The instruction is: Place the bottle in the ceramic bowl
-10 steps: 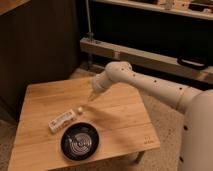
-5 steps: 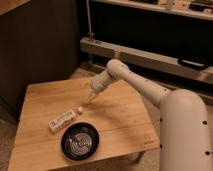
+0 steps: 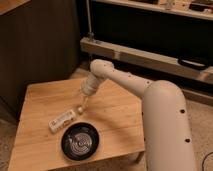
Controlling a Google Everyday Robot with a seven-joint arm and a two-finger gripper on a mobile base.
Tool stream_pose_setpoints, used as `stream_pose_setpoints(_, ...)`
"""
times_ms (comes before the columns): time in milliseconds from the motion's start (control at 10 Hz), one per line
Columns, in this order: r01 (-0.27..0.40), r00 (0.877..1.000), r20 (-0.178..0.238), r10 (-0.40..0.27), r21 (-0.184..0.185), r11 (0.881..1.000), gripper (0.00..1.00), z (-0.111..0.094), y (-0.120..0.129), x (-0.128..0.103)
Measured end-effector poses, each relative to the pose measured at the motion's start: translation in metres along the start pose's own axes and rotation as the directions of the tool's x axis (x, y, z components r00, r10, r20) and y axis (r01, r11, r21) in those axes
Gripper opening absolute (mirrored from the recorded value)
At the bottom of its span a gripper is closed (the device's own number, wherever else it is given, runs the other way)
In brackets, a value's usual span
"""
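Note:
The bottle (image 3: 62, 120) is small and clear with a white label, and it lies on its side on the wooden table (image 3: 117, 122), cap pointing up-right. The ceramic bowl (image 3: 80, 143), black and glossy with pale rings inside, sits just in front of the bottle near the table's front edge and holds nothing. My white arm reaches in from the right. Its gripper (image 3: 83, 104) points down, open, right over the bottle's cap end. Nothing is held between its fingers.
A dark cabinet wall (image 3: 40, 45) stands behind the table on the left. A low metal shelf rail (image 3: 150, 57) runs behind the table on the right. The arm's thick white link (image 3: 165, 125) fills the right foreground.
The gripper has come down and to the left, from above the table's middle to just over the bottle's cap end. Bottle and bowl have not moved.

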Motion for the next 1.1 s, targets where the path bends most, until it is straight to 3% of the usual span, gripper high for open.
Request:
stream_pose_setpoints(400, -0.028, 1.000, 0.011, 0.029, -0.033, 0.999, 0.65, 0.023, 0.029, 0.014)
stream_pose_setpoints(1100, -0.044, 0.999, 0.019, 0.045, -0.050, 0.998, 0.65, 0.040, 0.019, 0.014)
